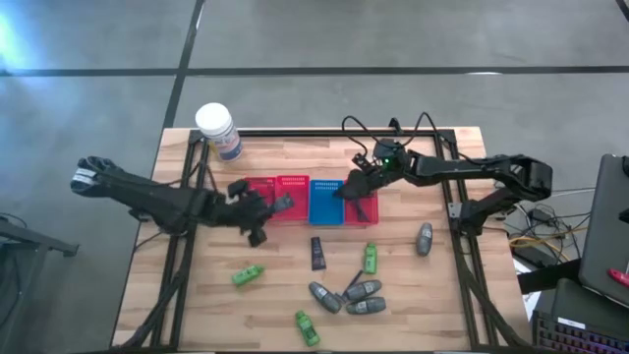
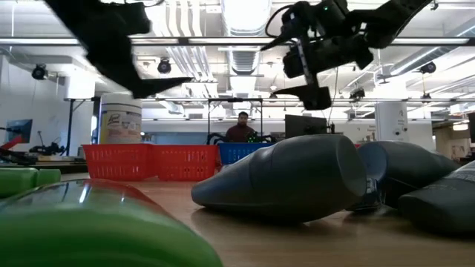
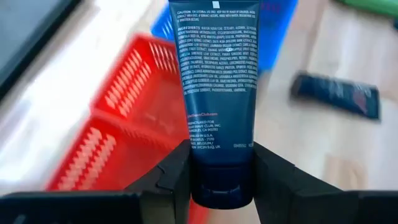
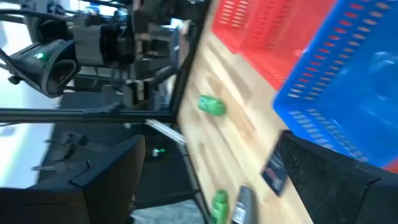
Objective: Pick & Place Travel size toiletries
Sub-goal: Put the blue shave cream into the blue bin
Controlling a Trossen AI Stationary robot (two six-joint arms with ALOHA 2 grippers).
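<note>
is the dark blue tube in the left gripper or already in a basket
In the left gripper: its fingers clamp the dark blue tube, held above the red basket.

We see a wooden tabletop [image 1: 206, 285] on a dark frame. A white-lidded jar [image 1: 217, 130] stands at its far left corner. Three red baskets [image 1: 278, 198] and a blue basket [image 1: 325, 202] sit side by side, touching, mid-tabletop toward the far edge. A person [image 2: 241, 127] sits in the room behind.
</note>
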